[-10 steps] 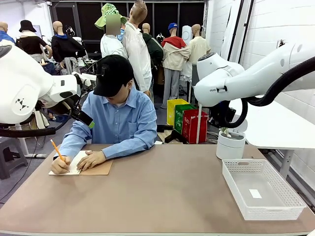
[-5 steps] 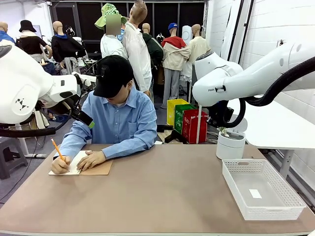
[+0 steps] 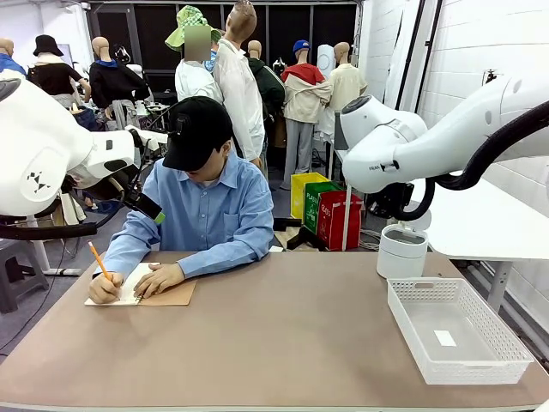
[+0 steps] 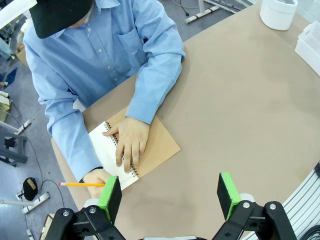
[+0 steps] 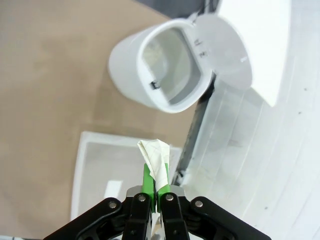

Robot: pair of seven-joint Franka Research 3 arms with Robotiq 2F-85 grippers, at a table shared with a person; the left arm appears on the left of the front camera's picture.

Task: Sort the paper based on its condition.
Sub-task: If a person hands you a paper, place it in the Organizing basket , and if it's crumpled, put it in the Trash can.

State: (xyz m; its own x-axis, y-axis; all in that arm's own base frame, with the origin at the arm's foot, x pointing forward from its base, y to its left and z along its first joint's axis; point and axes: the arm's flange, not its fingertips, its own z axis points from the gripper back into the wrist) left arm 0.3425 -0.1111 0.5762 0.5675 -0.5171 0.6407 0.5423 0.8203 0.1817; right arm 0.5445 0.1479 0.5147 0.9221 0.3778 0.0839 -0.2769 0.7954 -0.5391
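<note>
Right fingers [image 5: 148,179]: pressed together, pinching a crumpled scrap of white paper [image 5: 156,156] that sticks up past the green pads.
Paper: held in the air by the right fingers; from the right wrist camera it sits over the basket, short of the bin, and touches neither.
Left fingers [image 4: 110,198]: spread wide with nothing between the green pads, hanging above the table near the person.
Right arm [image 3: 403,150]: raised over the table's far right corner, above the bin.
Bin [image 3: 401,257]: white and round, standing on the table at the far right; its lid [image 5: 227,45] is flipped open. What lies inside cannot be made out.
Basket [image 3: 472,371]: white mesh, on the table at the near right, close to the bin; a small white slip [image 3: 444,337] lies flat on its floor.
Person [image 3: 210,215]: seated at the far left side in a blue shirt and black cap, bent over a notebook.
Notebook [image 4: 162,145]: spiral-bound with a tan cover, open on the table. One hand [image 4: 131,145] rests flat on it; the other hand [image 3: 105,290] holds a yellow pencil [image 4: 82,184] at the white page.
Table [image 3: 283,343]: brown top.
</note>
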